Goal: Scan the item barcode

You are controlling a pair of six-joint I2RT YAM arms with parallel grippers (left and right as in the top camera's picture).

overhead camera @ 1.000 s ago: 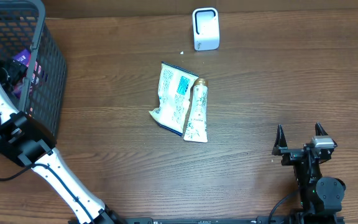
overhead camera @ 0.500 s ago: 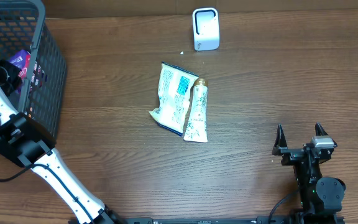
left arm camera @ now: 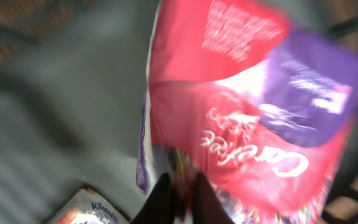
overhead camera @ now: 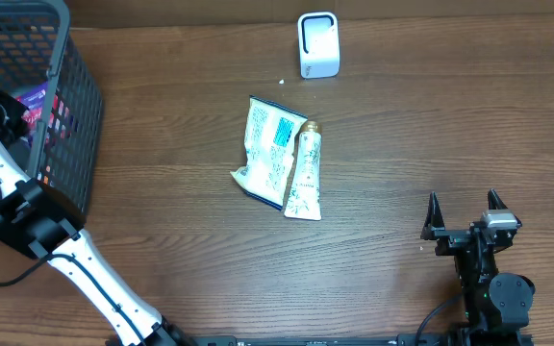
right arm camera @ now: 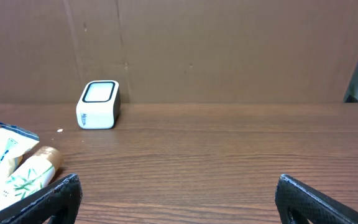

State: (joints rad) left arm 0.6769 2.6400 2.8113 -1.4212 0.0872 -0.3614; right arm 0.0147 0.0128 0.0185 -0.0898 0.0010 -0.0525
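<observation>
Inside the basket [overhead camera: 75, 96], the left end effector [left arm camera: 180, 186] has just closed from wide open and now pinches the red-and-purple packet [left arm camera: 229, 118]. The item is not yet secured for lifting toward the scanner [overhead camera: 317, 44]. The right end effector [overhead camera: 464, 207] stays open above the counter [overhead camera: 402, 125].
</observation>
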